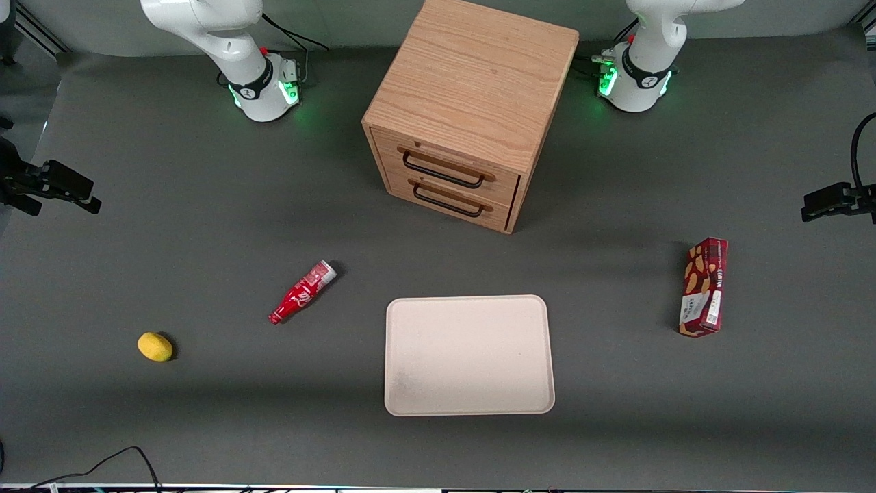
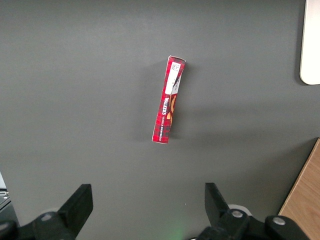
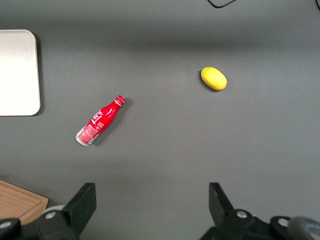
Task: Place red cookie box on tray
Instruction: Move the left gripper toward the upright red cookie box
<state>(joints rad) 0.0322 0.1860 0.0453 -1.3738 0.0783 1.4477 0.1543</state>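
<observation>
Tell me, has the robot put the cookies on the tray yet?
Not yet, nothing is done. The red cookie box lies on the table toward the working arm's end, apart from the tray, which holds nothing. The gripper is open above the box, touching nothing. Grasping, carrying and setting down are all left.

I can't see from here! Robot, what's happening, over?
Gripper open, up above the cookie box, holding nothing. Box lies on the table, apart from the tray. Tray bare. Nothing between them.
</observation>
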